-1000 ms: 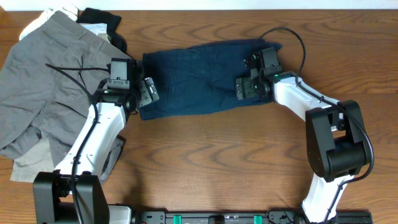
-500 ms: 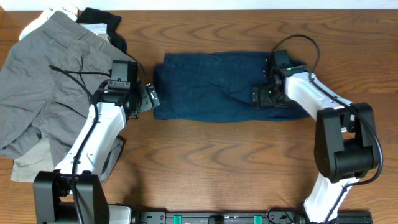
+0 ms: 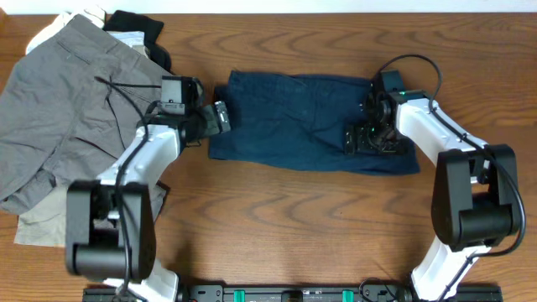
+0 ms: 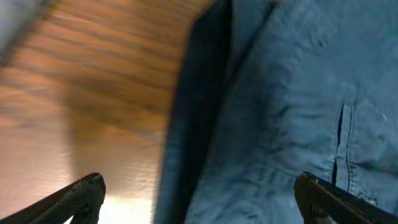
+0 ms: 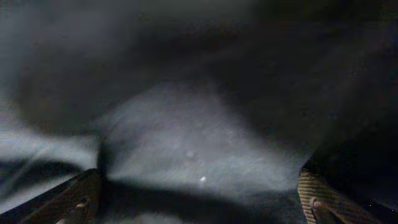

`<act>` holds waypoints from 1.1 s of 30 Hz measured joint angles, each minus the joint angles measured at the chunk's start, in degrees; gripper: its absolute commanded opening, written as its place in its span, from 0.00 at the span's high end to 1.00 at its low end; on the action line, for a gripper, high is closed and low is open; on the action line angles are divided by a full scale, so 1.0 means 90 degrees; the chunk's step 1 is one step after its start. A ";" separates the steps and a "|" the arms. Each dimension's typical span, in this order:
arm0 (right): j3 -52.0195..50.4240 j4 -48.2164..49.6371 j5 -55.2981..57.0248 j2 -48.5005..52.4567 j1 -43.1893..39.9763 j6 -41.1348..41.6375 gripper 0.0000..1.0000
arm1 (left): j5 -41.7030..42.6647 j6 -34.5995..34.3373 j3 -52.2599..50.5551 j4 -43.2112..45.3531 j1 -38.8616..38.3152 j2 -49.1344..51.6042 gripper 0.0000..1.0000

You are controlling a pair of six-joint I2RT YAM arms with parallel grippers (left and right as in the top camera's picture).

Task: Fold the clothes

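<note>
Wooden tabletop [image 3: 277, 218], with the navy blue shorts [image 3: 294, 117] spread flat across its middle, nearer the far edge, and an arm at each end.

The shorts' long axis runs left to right. The left gripper [image 3: 222, 117] sits just off their left end with its jaws wide, and its wrist view shows the fabric's edge between the empty fingers. The right gripper [image 3: 362, 141] hangs low over the right end, also spread wide, with blurred dark cloth close beneath and nothing pinched. Each arm is near its own end, so folding end to end looks within reach. A heap of grey shorts [image 3: 59, 109] fills the far-left corner.
</note>
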 measured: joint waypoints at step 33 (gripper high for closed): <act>-0.0097 -0.0563 -0.0367 -0.2628 -0.0447 -0.0384 0.01 | 0.1039 0.0668 0.0685 0.0053 0.0019 0.1273 0.94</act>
